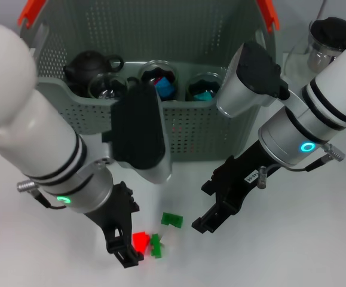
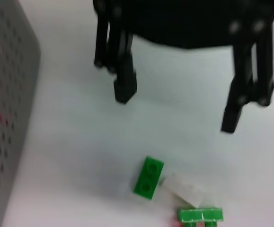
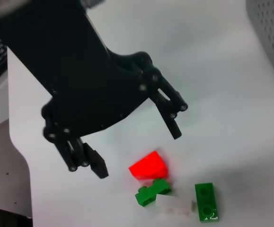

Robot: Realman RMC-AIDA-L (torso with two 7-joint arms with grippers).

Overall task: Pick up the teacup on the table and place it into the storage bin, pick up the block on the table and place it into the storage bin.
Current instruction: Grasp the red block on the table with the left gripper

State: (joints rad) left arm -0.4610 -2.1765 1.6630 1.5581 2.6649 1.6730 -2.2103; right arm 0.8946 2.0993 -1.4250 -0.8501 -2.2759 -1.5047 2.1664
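My left gripper (image 1: 126, 242) hangs low over the table (image 1: 292, 251), fingers spread and empty, with the red block (image 1: 140, 241) just beside its tips. A green block (image 1: 156, 245) touches the red one on its right side; another green block (image 1: 172, 220) lies between my two grippers. My right gripper (image 1: 211, 209) is also spread, holding nothing. Beyond both stands the bin (image 1: 202, 128), with teacups (image 1: 161, 81) inside.

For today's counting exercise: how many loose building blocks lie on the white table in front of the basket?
4: a red block, a green block touching it, a white block beside that, and a flat green block on the far side of the white one. None seem hidden.
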